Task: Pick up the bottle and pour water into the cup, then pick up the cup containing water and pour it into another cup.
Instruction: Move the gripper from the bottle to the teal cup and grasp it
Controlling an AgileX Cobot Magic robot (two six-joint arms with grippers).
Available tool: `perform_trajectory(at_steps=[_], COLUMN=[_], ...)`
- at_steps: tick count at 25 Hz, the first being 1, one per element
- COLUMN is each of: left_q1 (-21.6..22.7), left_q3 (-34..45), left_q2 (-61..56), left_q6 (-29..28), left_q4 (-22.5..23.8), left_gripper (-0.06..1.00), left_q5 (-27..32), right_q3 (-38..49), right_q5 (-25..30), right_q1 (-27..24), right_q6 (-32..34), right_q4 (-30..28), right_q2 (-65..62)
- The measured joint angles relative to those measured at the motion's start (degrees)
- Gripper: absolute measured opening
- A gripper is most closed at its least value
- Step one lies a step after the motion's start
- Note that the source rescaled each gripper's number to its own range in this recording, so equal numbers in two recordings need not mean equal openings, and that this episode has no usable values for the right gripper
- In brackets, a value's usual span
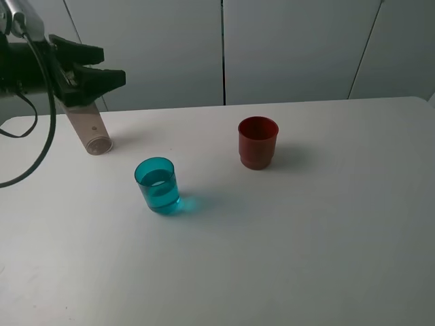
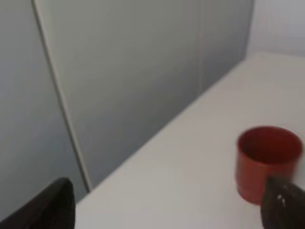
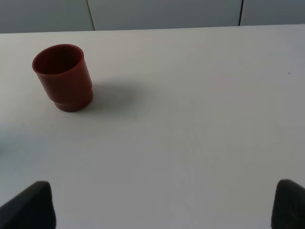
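The bottle [image 1: 90, 128] stands on the table at the far left; its neck is hidden behind my left gripper [image 1: 111, 66]. That gripper hovers over the bottle's top with its jaws spread wide, and in the left wrist view [image 2: 169, 205] nothing sits between them. The teal cup [image 1: 158, 185] stands in front of the bottle, right of it, and holds water. The red cup [image 1: 258, 141] stands right of centre, and also shows in the left wrist view [image 2: 267, 160] and the right wrist view [image 3: 63, 76]. My right gripper [image 3: 162, 205] is open and empty above bare table.
The white table [image 1: 306, 238] runs back to a grey panelled wall [image 1: 285, 47]. A black cable [image 1: 41, 142] hangs from the left arm over the table's left edge.
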Motion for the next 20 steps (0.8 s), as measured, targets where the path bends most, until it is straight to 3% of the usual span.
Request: perform_trajectory(at_steps=[4, 12, 20], left_q1=[0.68, 2.07, 2.07], left_q3=[3.53, 6.37, 6.37], left_q2=[0.25, 11.12, 19.33], left_q6=[0.83, 13.27, 19.68], left_q4=[4.74, 11.15, 16.26], left_gripper=[0.99, 0.99, 0.99], left_q5=[-2.11, -7.73, -8.09], right_q3=[0.0, 0.0, 0.0], right_q5=[0.0, 0.0, 0.0], right_q1=[0.0, 0.0, 0.0], right_q6=[0.0, 0.0, 0.13], right_q4=[0.0, 0.0, 0.0], right_q2=[0.0, 0.0, 0.0])
